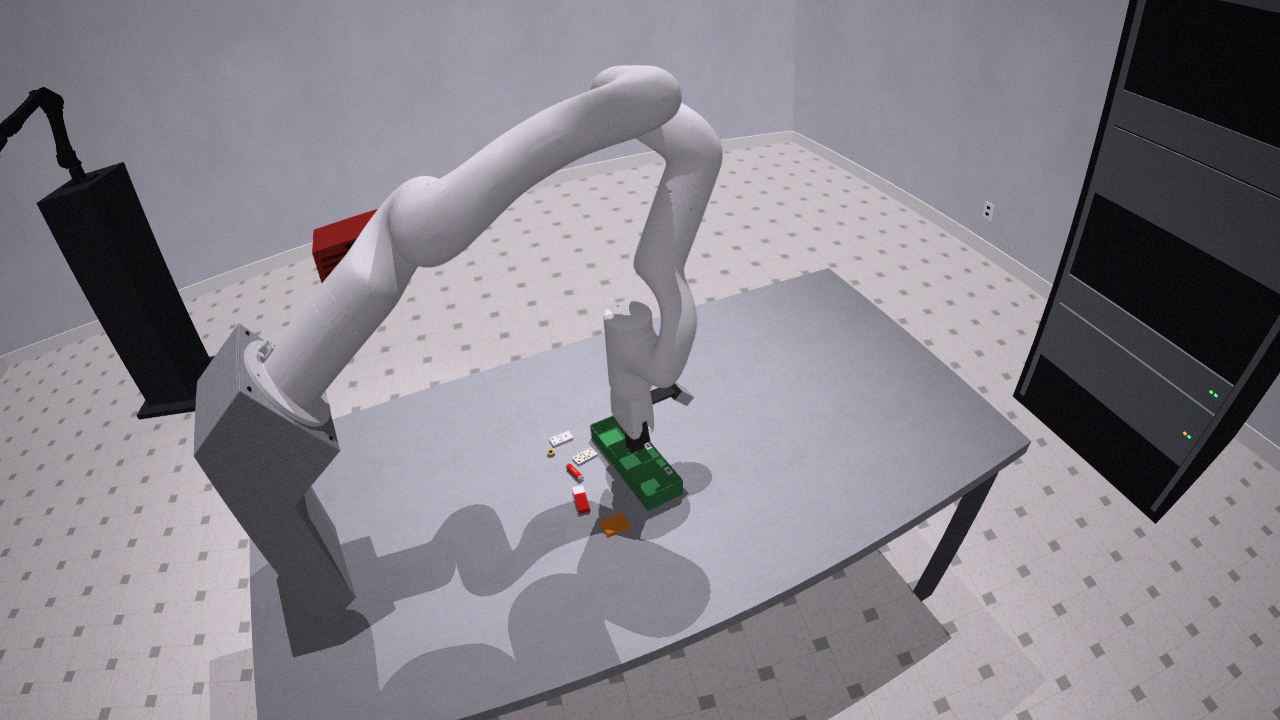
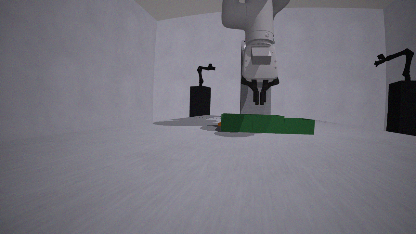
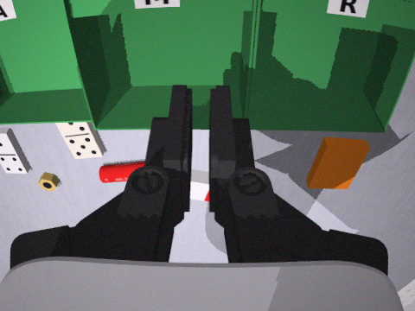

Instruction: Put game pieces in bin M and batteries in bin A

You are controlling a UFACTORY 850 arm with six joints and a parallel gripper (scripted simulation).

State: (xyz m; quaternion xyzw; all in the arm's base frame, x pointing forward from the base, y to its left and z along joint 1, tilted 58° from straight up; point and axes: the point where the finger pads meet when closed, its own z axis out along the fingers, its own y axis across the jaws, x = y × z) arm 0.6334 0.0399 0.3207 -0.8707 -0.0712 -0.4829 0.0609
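Observation:
A row of green bins stands on the grey table. The wrist view shows the bins marked A, M and R, all empty as far as they show. My gripper is slightly open with nothing between its fingers, and hangs just above the near edge of bin M. Two white dominoes lie on the table beside bin A. A red battery and a red-and-white battery lie near them.
A small brass nut lies by the dominoes. An orange block lies in front of bin R. The arm's grey base stands at the table's left end.

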